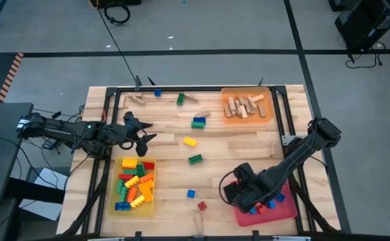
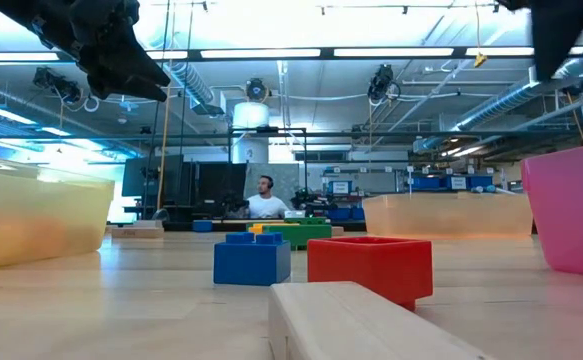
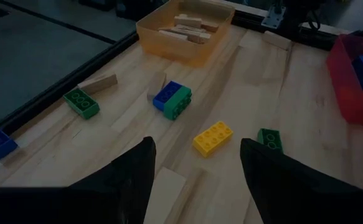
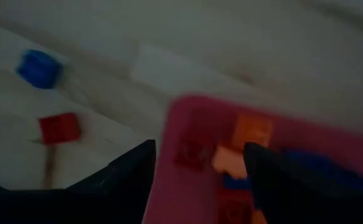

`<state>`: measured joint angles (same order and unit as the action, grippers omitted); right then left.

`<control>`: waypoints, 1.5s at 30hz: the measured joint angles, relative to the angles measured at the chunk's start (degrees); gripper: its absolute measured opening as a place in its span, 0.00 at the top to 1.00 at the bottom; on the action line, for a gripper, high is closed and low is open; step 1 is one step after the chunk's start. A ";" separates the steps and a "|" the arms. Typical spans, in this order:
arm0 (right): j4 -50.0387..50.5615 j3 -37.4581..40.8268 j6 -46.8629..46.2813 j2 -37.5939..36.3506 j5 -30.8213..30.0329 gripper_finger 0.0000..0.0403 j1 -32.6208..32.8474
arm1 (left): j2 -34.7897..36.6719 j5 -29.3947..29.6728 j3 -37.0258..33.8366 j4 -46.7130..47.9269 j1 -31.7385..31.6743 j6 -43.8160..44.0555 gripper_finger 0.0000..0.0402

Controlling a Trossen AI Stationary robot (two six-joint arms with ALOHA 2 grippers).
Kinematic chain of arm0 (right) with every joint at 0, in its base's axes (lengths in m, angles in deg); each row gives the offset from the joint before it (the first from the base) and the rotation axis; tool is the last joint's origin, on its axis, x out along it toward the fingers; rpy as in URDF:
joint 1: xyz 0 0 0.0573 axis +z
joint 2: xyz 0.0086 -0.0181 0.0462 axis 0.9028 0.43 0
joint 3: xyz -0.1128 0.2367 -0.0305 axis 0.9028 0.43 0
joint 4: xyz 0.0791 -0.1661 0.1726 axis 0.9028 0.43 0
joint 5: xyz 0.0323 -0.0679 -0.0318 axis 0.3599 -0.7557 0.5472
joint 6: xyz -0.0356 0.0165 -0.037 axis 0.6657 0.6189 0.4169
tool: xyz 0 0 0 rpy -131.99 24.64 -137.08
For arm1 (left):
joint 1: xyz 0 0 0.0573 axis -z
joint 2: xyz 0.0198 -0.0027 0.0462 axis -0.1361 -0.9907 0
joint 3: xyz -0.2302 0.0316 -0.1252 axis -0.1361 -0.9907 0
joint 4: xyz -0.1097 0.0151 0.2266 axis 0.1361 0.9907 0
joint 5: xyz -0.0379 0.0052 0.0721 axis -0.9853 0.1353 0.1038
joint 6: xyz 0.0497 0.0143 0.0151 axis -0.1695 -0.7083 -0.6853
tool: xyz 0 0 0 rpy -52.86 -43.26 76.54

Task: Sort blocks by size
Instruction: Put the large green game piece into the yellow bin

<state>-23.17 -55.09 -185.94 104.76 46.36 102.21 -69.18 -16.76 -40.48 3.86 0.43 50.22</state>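
The light wooden table (image 1: pixel 248 150) carries three plastic trays: the shallow yellow one (image 1: pixel 113 207) near my left arm holds mid-sized bricks, the orange one (image 1: pixel 225 100) at the far edge holds tan wooden pieces, and the red one (image 1: pixel 285 209) under my right arm holds small cubes.

My right gripper (image 4: pixel 197 171) hangs over the red tray's rim, its fingers apart with nothing between them; I judge a cube has just gone in. To do this step well, I should lift straight up before swinging, so I don't clip the tray wall.

My left gripper (image 3: pixel 197 165) waits above the table beside the yellow tray, fingers apart and empty.

Loose blocks remain in the middle: a blue-on-green brick (image 1: pixel 199 122), a yellow brick (image 1: pixel 190 141), a green brick (image 1: pixel 195 159). Nearest my right gripper lie the small blue cube (image 1: pixel 190 193) and small red cube (image 1: pixel 202 206), close to each other; I'd come down squarely over one of them.
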 joint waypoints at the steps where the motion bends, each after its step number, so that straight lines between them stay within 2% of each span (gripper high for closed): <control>1: -0.22 -0.33 2.33 0.00 -1.16 0.36 -0.39 | -0.01 0.00 0.00 0.00 0.00 0.00 0.40; 6: -0.51 -0.99 13.64 -0.02 -6.57 0.35 -4.04 | -0.02 0.00 0.00 0.00 0.00 0.02 0.40; 10: -0.86 -0.99 21.23 -0.02 -6.63 0.33 -8.92 | -0.02 0.00 0.00 0.00 0.00 0.02 0.40; 14: -2.59 -0.99 35.53 -0.02 -6.42 0.29 -15.33 | -0.02 0.00 0.00 0.00 0.00 0.02 0.40; 19: -11.41 -0.58 56.39 0.15 1.40 0.23 -24.31 | -0.02 0.00 0.00 0.00 0.00 0.02 0.40; 26: -27.71 1.18 90.92 0.22 3.40 0.19 -31.23 | -0.02 0.02 0.00 0.00 0.00 0.02 0.40; 29: -30.51 2.44 102.00 0.41 7.93 0.19 -33.47 | -0.01 0.02 0.00 0.00 0.00 0.02 0.40; 35: -31.36 4.25 110.59 5.20 16.12 0.21 -35.27 | -0.02 0.02 0.02 0.05 -0.01 0.02 0.40; 39: -34.89 4.27 114.84 9.61 16.63 0.21 -35.27 | -0.02 0.04 0.02 0.00 -0.01 0.02 0.40; 45: -38.28 4.27 115.87 14.37 16.91 0.20 -35.31 | -0.02 0.04 0.02 0.00 0.00 0.02 0.40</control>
<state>-61.45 -50.81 -70.07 119.13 63.26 66.90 -69.20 -16.71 -40.46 3.86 0.43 50.25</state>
